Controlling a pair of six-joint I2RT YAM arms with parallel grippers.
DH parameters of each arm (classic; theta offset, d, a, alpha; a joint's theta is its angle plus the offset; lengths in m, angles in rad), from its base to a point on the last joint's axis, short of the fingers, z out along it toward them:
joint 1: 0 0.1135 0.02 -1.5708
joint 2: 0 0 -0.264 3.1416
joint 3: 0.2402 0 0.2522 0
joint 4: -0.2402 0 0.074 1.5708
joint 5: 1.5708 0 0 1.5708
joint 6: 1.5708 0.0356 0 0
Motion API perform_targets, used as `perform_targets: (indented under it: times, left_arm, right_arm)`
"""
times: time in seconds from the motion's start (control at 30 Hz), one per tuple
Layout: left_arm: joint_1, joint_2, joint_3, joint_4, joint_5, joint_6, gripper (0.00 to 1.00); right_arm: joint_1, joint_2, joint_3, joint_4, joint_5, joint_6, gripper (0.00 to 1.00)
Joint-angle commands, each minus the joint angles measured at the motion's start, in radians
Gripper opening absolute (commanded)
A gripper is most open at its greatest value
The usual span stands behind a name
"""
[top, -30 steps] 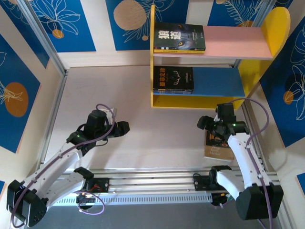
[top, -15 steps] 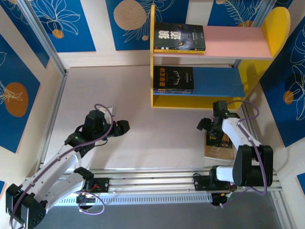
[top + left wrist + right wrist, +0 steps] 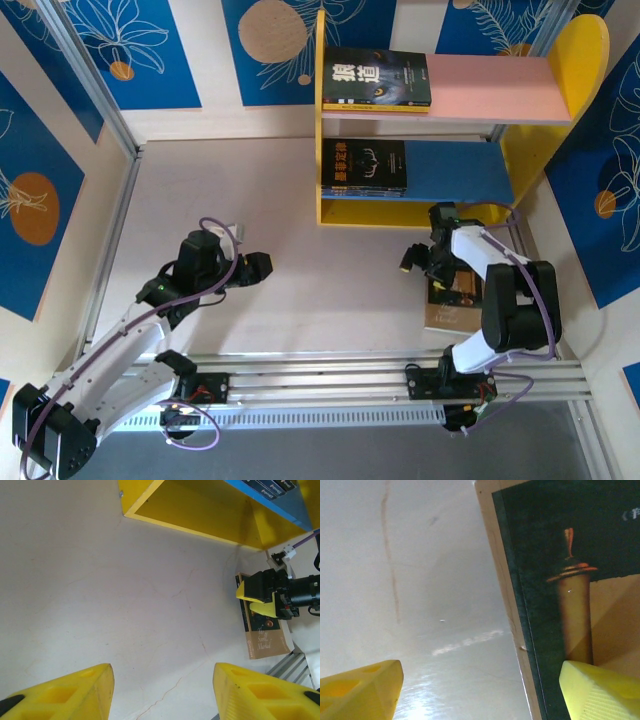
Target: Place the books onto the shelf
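A brown book with a dark upper cover (image 3: 452,312) lies flat on the table near the right arm's base. My right gripper (image 3: 424,263) stands open low over the book's far left edge. In the right wrist view the gripper (image 3: 480,692) has one finger over the cover (image 3: 570,575) and the other over bare table. The shelf (image 3: 337,212) stands at the back right, with one dark book (image 3: 378,78) on its pink upper board and a dark stack (image 3: 364,166) on the blue lower board. My left gripper (image 3: 252,267) hangs open and empty over mid table.
The left wrist view looks across the bare table (image 3: 100,590) to the shelf's yellow base (image 3: 200,515), the brown book (image 3: 263,632) and the right gripper (image 3: 260,599). A metal rail (image 3: 330,375) runs along the near edge. Patterned blue walls close in on both sides.
The right arm has turned its wrist and lowered its open gripper, a little to the left, to the brown book's edge. The left arm has barely moved.
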Motion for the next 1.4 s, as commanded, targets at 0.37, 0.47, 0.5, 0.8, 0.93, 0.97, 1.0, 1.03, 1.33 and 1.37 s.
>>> perform_targets:
  times: [0.37, 0.47, 0.5, 0.8, 0.93, 0.97, 1.0, 1.03, 1.33, 1.37]
  left_arm:
    - [0.007, 0.001, 0.039, -0.026, 0.009, 0.007, 0.56]
    - [0.007, -0.008, 0.041, -0.036, 0.008, 0.003, 0.56]
    - [0.007, -0.013, 0.039, -0.039, 0.009, 0.002, 0.56]
    - [0.007, -0.036, 0.009, -0.065, -0.003, -0.014, 0.56]
    - [0.007, -0.025, -0.009, -0.051, 0.001, -0.025, 0.56]
    - [0.005, -0.020, -0.012, -0.042, 0.006, -0.028, 0.56]
    - [0.005, -0.013, -0.018, -0.030, 0.010, -0.034, 0.56]
    - [0.005, -0.007, -0.023, -0.015, 0.015, -0.040, 0.56]
    - [-0.015, 0.090, -0.037, 0.094, 0.038, -0.070, 0.56]
    - [-0.017, 0.095, -0.036, 0.100, 0.038, -0.073, 0.56]
  right_arm:
    - [0.363, 0.042, -0.043, 0.372, -0.241, 0.318, 0.82]
    - [0.438, 0.077, -0.009, 0.474, -0.233, 0.393, 0.82]
    - [0.462, 0.094, 0.013, 0.496, -0.228, 0.407, 0.82]
    - [0.536, 0.174, 0.192, 0.554, -0.235, 0.409, 0.82]
    - [0.536, 0.073, 0.168, 0.453, -0.164, 0.334, 0.82]
    - [0.533, 0.043, 0.156, 0.419, -0.135, 0.312, 0.82]
    - [0.529, 0.009, 0.141, 0.374, -0.102, 0.284, 0.83]
    - [0.520, -0.029, 0.124, 0.330, -0.068, 0.260, 0.83]
    - [0.296, -0.285, -0.099, 0.155, -0.018, 0.155, 0.84]
    - [0.267, -0.295, -0.114, 0.152, -0.028, 0.145, 0.84]
